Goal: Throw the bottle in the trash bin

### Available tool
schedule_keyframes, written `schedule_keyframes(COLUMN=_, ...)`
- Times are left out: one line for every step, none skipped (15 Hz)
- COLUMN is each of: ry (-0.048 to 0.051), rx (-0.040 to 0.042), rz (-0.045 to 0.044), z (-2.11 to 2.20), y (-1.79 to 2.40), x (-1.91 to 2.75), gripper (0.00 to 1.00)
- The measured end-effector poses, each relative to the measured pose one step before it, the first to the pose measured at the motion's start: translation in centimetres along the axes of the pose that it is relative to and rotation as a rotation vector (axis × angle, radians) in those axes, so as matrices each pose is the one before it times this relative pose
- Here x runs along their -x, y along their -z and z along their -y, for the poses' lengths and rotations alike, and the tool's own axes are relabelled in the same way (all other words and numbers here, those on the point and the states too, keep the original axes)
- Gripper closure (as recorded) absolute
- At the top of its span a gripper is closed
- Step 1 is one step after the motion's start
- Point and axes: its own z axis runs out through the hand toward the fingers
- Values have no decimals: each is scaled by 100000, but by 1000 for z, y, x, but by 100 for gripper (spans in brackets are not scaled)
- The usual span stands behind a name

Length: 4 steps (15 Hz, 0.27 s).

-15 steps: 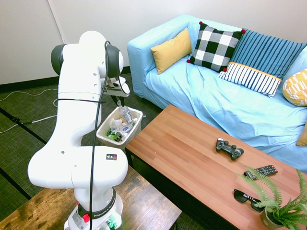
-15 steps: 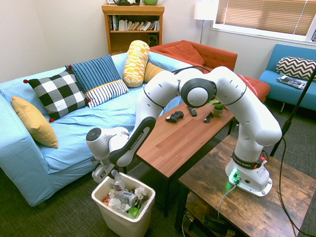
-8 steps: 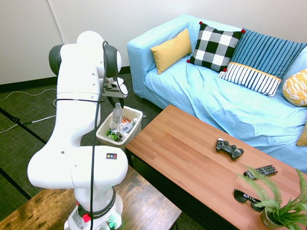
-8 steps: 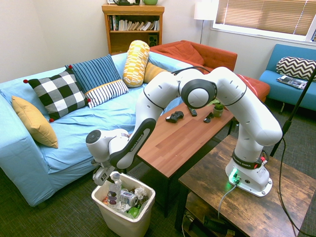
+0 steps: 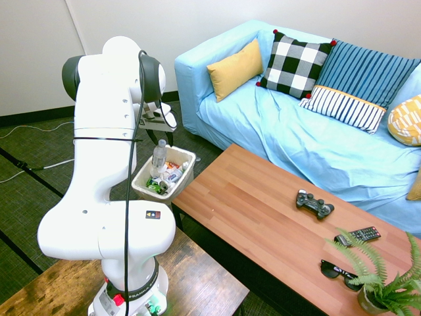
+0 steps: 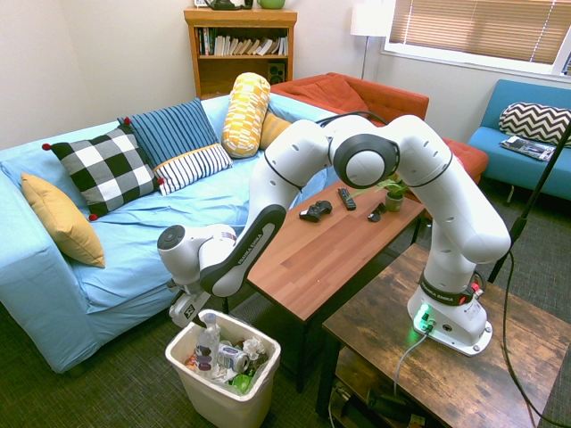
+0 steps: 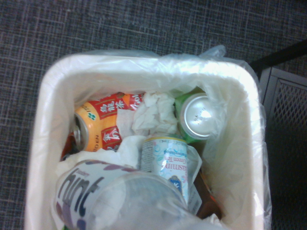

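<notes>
Bottle point(image 6: 208, 337) base hidden in trash bin point(image 6: 259, 385)

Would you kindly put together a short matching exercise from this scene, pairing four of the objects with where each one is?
Things:
1. bottle
2. game controller
3. checked cushion
4. potted fern

Places:
A. on the blue sofa
B. at the wooden table's corner
C. standing upright in the trash bin
D. mid-table, near a remote control

Pairs: 1-C, 2-D, 3-A, 4-B
</notes>
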Motion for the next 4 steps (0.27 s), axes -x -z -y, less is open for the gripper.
schedule_keyframes(ry=-55, rx=-16, rz=-54, z=-10, y=14, x=-54, gripper=0)
schedule_keyframes(ry=226, rx=-129, rz=-56, z=42, y=89, x=136, gripper=0)
schedule_keyframes(ry=493, rx=-303, rz=-125, z=90, y=224, x=309, gripper=0)
schedule_keyframes(ry=497, rx=-327, rz=-133, z=80, y=264, x=316, gripper=0)
